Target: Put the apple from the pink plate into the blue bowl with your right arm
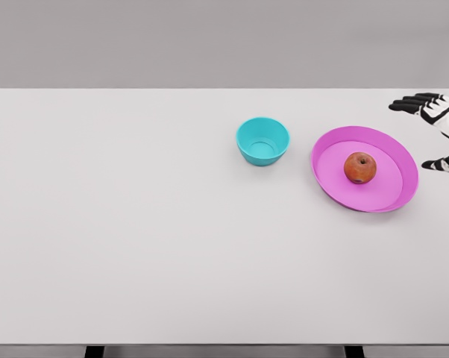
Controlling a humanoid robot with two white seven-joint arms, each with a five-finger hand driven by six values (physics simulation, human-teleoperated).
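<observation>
The apple (360, 168) sits on the pink plate (397, 192), a little right of the plate's centre, stem end up. The blue bowl (262, 141) stands just left of the plate on the white surface (135, 224), apart from it and upright — nothing shows inside it. The right hand (435, 125) comes in at the right edge, beyond the plate's far right rim. Its dark fingers (415, 101) are spread and point left, with the thumb lower down beside the plate; it holds nothing and touches neither plate nor apple. The wrist and arm are cut off by the edge — only part of the hand shows.
</observation>
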